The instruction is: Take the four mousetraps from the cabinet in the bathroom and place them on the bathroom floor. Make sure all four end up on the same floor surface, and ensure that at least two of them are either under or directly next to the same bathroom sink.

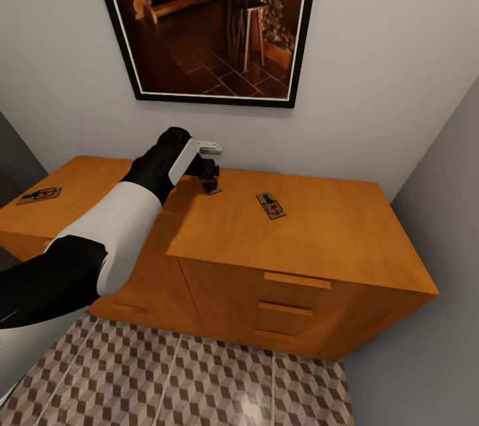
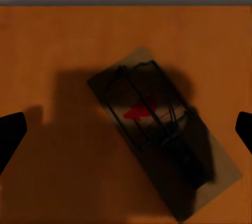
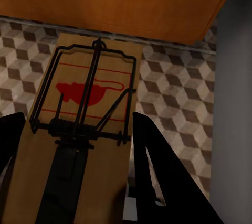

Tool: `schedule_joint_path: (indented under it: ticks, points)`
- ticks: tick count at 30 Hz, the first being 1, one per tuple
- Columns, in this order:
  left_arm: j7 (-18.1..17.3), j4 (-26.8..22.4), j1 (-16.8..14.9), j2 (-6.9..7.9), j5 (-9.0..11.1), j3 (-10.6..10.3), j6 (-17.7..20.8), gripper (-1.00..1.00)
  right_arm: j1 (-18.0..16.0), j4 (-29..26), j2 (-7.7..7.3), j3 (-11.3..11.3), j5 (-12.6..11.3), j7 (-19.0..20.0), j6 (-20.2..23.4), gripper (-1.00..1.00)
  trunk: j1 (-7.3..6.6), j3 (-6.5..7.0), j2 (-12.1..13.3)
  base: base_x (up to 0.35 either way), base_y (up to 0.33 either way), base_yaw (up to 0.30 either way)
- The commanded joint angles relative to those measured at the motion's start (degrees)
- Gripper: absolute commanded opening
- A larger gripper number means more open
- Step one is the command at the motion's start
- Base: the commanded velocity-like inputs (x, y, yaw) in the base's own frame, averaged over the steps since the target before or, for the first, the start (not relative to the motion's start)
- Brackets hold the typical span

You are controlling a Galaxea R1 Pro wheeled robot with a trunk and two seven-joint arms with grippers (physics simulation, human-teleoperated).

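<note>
The left gripper (image 1: 211,181) hangs over the far part of the cabinet (image 1: 319,240) top, directly above a mousetrap (image 2: 163,135) lying flat on the wood. In the left wrist view its fingers (image 2: 10,135) stand wide apart, one on each side of this trap, clear of it and holding nothing.

Two more traps lie on the cabinet top – the right trap (image 1: 271,205) near the middle, the left trap (image 1: 40,195) at the far left end.

The right gripper (image 3: 79,182) carries a fourth trap (image 3: 86,129) – its fingers (image 3: 163,171) are closed against the board's long edges. This trap is held above the bathroom floor (image 3: 173,93), just in front of the cabinet.
</note>
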Motion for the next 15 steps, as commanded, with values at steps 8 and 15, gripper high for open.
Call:
schedule_joint_path:
  ticks: [8,15]
  points:
    - [0.51,-0.06,0.04,0.03,0.6,-1.69,0.16,1.0,-0.01,-0.03,0.02,-0.48,0.26,0.31,-0.12,-1.0,0.0,-0.04,-0.02,0.0,0.0,0.0]
    - [0.51,-0.06,0.04,-0.05,0.6,-1.96,0.2,1.0,-0.03,-0.03,0.04,-0.48,0.26,0.31,-0.12,-1.0,0.0,-0.04,-0.02,0.0,0.0,0.0]
